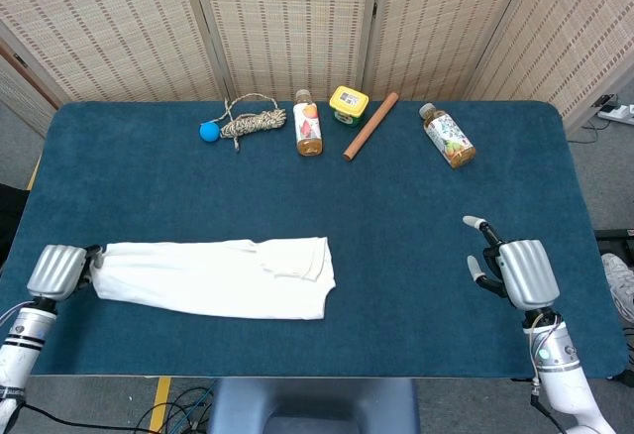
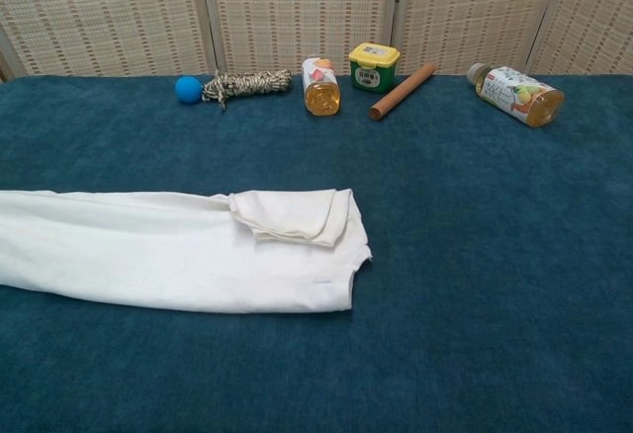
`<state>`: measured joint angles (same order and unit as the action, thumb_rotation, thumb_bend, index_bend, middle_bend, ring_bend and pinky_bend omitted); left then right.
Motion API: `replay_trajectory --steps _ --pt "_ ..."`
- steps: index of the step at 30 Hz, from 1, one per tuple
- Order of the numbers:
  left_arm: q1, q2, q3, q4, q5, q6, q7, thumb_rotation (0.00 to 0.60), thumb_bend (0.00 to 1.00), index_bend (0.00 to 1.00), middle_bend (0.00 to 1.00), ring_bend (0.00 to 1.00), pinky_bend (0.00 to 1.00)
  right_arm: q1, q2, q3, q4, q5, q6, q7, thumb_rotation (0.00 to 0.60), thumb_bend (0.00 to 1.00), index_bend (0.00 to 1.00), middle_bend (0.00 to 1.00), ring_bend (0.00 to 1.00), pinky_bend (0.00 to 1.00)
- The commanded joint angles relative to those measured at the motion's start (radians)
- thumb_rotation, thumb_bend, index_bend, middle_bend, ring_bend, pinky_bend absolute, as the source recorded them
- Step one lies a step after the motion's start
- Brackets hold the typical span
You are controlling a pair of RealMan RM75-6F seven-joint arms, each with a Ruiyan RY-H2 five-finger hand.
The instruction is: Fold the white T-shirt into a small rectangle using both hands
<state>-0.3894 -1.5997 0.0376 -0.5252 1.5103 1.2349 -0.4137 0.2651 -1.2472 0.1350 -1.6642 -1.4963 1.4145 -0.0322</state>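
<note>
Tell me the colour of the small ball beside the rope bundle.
Blue. The ball lies against the rope at the table's far edge; the chest view shows it best.

Left robot hand (image 1: pixel 56 271) curled, low at left; right robot hand (image 1: pixel 515 272) spread.
</note>
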Motion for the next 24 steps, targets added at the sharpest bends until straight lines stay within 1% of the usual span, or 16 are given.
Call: replay_trajectory --steps 1,3,5,8,13,16,19,24 --pt "-0.001 0.008 0.000 -0.018 0.012 0.017 0.007 0.600 0.66 0.68 0.84 0.79 0.89 -0.001 -0.001 -0.002 0.001 -0.002 0.002 0.002 0.600 0.42 0.20 0.96 1.00 1.00" --pt "-0.007 0.017 0.002 -0.050 0.022 0.027 0.020 0.600 0.66 0.68 0.84 0.78 0.89 -0.002 -0.002 -0.002 0.001 -0.002 0.002 0.004 0.600 0.42 0.20 0.96 1.00 1.00" --pt "-0.018 0.036 -0.002 -0.116 0.027 0.025 0.047 0.600 0.66 0.67 0.84 0.78 0.89 -0.003 -0.001 -0.003 0.002 -0.004 0.004 0.006 0.600 0.42 0.20 0.96 1.00 1.00" --pt "-0.043 0.078 -0.025 -0.264 0.017 0.008 0.127 0.600 0.66 0.67 0.84 0.78 0.89 -0.005 0.004 -0.002 0.002 -0.005 0.009 0.011 0.600 0.42 0.20 0.96 1.00 1.00" --pt "-0.097 0.169 -0.081 -0.588 -0.035 -0.065 0.322 0.600 0.66 0.66 0.84 0.78 0.89 -0.012 0.010 -0.002 0.006 -0.005 0.017 0.024 0.600 0.42 0.20 0.96 1.00 1.00" --pt "-0.127 0.200 -0.115 -0.734 -0.073 -0.101 0.437 0.600 0.66 0.66 0.84 0.78 0.89 -0.017 0.011 -0.003 0.012 -0.003 0.022 0.034 0.600 0.42 0.20 0.96 1.00 1.00" --pt "-0.157 0.208 -0.148 -0.838 -0.114 -0.132 0.541 0.600 0.66 0.66 0.84 0.78 0.89 -0.022 0.013 -0.004 0.018 -0.004 0.028 0.045 0.600 0.42 0.20 0.96 1.00 1.00" --pt "-0.206 0.194 -0.196 -0.956 -0.195 -0.178 0.691 0.600 0.66 0.65 0.84 0.78 0.89 -0.028 0.017 -0.005 0.026 -0.006 0.035 0.062 0.600 0.42 0.20 0.96 1.00 1.00"
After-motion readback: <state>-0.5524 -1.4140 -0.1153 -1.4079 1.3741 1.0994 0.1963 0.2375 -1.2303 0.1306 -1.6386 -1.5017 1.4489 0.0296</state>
